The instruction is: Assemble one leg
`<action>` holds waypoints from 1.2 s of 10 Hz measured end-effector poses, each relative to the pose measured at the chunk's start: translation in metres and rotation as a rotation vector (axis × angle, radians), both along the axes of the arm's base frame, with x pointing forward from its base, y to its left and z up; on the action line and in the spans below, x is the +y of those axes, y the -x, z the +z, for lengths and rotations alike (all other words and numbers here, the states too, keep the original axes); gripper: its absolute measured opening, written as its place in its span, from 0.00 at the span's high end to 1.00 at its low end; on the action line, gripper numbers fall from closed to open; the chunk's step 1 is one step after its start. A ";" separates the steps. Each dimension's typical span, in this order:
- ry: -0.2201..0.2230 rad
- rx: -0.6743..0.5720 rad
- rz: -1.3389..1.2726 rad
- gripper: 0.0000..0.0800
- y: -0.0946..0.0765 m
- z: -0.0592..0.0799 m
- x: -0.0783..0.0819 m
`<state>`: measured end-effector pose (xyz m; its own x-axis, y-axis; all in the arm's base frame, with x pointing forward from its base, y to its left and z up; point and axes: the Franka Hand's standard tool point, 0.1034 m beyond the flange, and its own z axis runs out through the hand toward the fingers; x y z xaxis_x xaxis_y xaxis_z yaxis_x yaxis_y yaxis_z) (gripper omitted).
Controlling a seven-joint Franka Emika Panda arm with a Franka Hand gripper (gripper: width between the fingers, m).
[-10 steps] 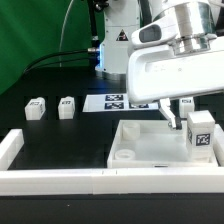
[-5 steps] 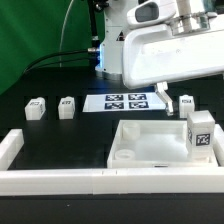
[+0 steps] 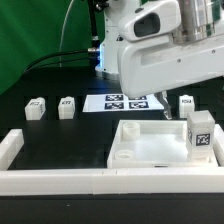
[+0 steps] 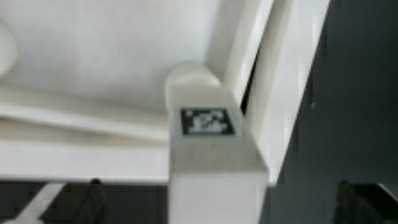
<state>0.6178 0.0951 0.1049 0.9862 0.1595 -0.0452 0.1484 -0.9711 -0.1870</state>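
Observation:
One leg [image 3: 202,133], a white peg with a marker tag, stands upright at the white square panel's [image 3: 145,148] corner on the exterior view's right. In the wrist view the same leg [image 4: 214,130] stands against the panel's edge [image 4: 107,60]. My gripper [image 4: 222,200] is open. Its dark fingertips [image 4: 80,195] stand wide on either side of the leg, clear of it. In the exterior view the gripper [image 3: 160,97] hangs under the big white hand, above and to the left of that leg. Three more legs lie on the table: two on the left [image 3: 36,107] [image 3: 67,106], one on the right [image 3: 186,104].
The marker board [image 3: 125,101] lies behind the panel in the middle. A white rail [image 3: 60,178] runs along the front, with a raised end at the left. The arm's white body fills the upper right of the exterior view.
The gripper and hand have risen a little. The leg has stayed standing at the panel's corner.

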 end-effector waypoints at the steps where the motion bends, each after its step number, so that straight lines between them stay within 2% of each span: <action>1: -0.008 0.044 0.006 0.19 -0.004 0.001 0.003; 4: -0.002 0.020 -0.051 0.19 -0.009 -0.002 0.010; 8: 0.006 0.013 -0.132 0.19 -0.013 -0.020 0.007; 11: 0.005 0.012 -0.114 0.19 -0.013 -0.021 0.006; 12: 0.003 0.019 -0.089 0.31 -0.011 -0.023 0.007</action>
<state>0.6286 0.1018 0.0819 0.9954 0.0709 -0.0647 0.0577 -0.9808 -0.1861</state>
